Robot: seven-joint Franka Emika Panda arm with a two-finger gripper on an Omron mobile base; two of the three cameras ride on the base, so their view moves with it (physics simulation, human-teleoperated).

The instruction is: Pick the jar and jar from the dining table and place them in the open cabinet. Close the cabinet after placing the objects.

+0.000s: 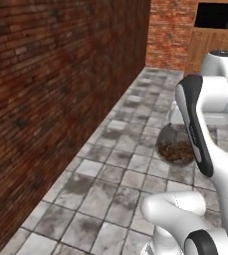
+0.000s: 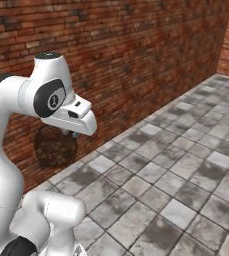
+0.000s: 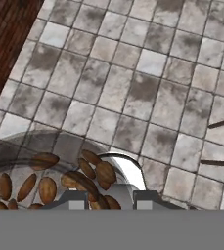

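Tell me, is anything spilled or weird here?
Nothing looks spilled. The gripper is shut on the jar of almonds, held up in the air over the tiled floor beside the brick wall. The almonds all sit inside the glass, and none lie on the floor tiles.

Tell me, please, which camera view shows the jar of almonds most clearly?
The hand view: the jar sits close up at the claw, its almonds individually visible. The left base view shows it partly behind the arm; the right base view shows it dim, under the hand.
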